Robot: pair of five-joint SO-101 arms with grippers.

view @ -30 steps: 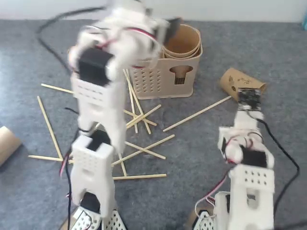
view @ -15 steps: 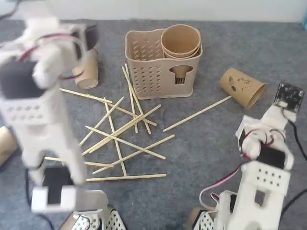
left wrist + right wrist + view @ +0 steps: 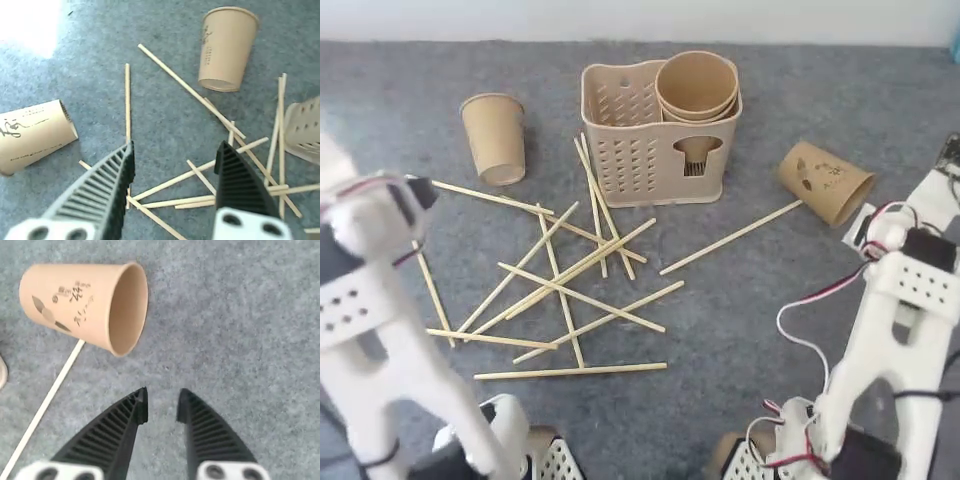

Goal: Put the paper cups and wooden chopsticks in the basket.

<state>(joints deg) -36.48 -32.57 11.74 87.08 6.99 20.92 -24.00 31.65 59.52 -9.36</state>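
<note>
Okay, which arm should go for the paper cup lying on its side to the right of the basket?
Right. The right gripper hovers just off the tipped cup, near its open mouth, empty, with its fingers parted. The left gripper hangs over the scattered chopsticks on the other side of the basket.

- Left arm: white plastic shell, a grid of small round holes on one link, black motor blocks, a thin red wire.
- Right arm: same white perforated shell; a white cable and a red wire loop beside its base.
- Left tool and right tool: black, ribbed, tapering fingers on white mounts with round screw holes.
</note>
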